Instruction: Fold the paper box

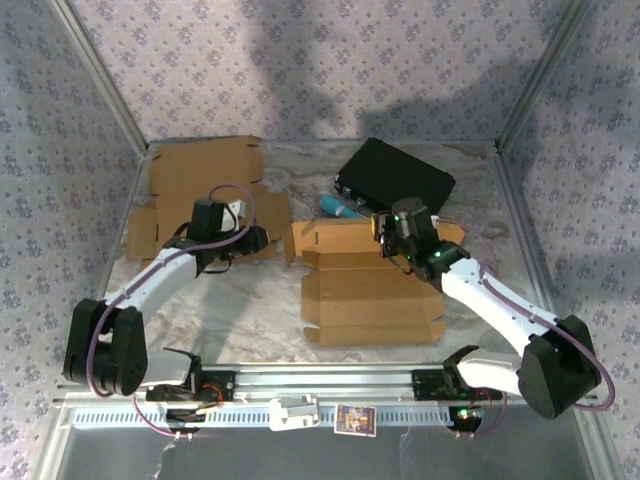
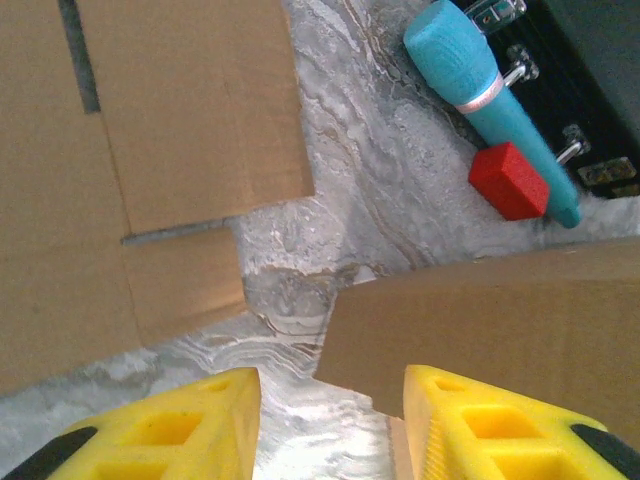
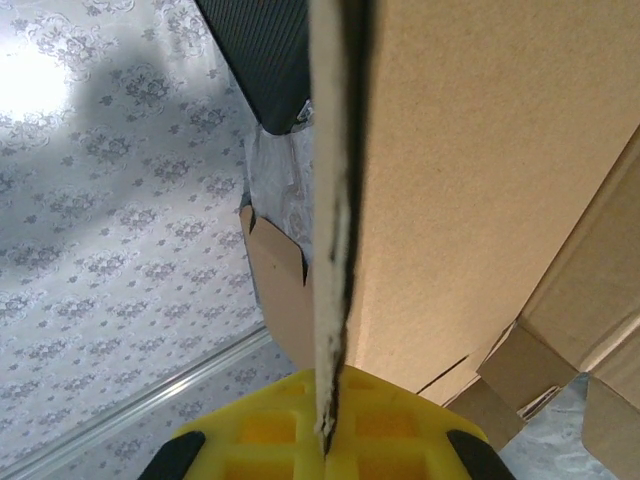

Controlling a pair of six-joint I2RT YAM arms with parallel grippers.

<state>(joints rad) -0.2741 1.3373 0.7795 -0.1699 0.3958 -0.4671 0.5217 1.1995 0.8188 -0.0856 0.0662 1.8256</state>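
The paper box [image 1: 370, 290] is a brown cardboard blank lying mostly flat at the table's middle. My right gripper [image 1: 388, 238] is at its back edge, shut on a raised flap. In the right wrist view the flap's edge [image 3: 330, 250] runs straight into the closed yellow jaws of the right gripper [image 3: 325, 440]. My left gripper [image 1: 255, 240] sits just left of the box's back-left corner. In the left wrist view the left gripper [image 2: 330, 420] is open, and a corner of the box's flap [image 2: 500, 320] reaches in beside the right finger [image 2: 480, 420], unpinched.
A second flat cardboard blank [image 1: 200, 190] lies at the back left, under the left arm. A black case [image 1: 395, 175] stands at the back, with a teal cylinder [image 2: 490, 100] and a red block [image 2: 510, 180] in front of it. A small card [image 1: 354, 419] rests on the front rail.
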